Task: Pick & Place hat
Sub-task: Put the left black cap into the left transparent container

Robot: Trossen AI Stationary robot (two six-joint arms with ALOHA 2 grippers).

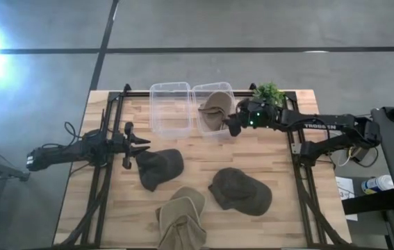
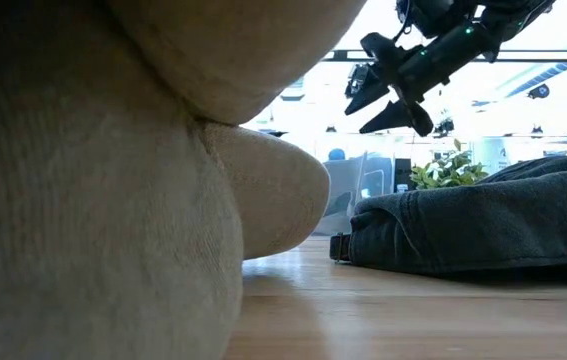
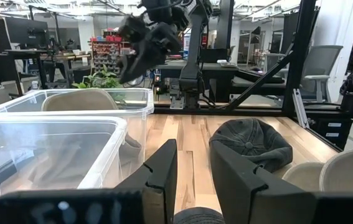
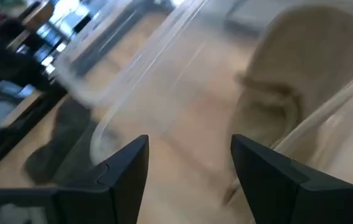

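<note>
A tan hat [image 1: 215, 107] lies inside the right-hand one of two clear plastic bins [image 1: 214, 130]; the left bin [image 1: 169, 105] holds nothing. My right gripper [image 1: 230, 126] hovers open and empty above that bin's near right corner, high in the low view [image 2: 393, 95], with the tan hat [image 4: 301, 68] ahead of its fingers. My left gripper [image 1: 143, 147] is open at the left edge of a dark grey hat [image 1: 160, 167] lying on the table; whether it touches the hat does not show. A dark olive hat [image 1: 240, 191] and two tan hats [image 1: 183, 217] also lie on the table.
A small green plant [image 1: 269, 92] stands at the far edge, right of the bins. Black frame rails [image 1: 108, 139] run along both sides of the wooden table. The tan hats [image 2: 113, 200] fill the low view's left. Bare wood lies between the bins and the hats.
</note>
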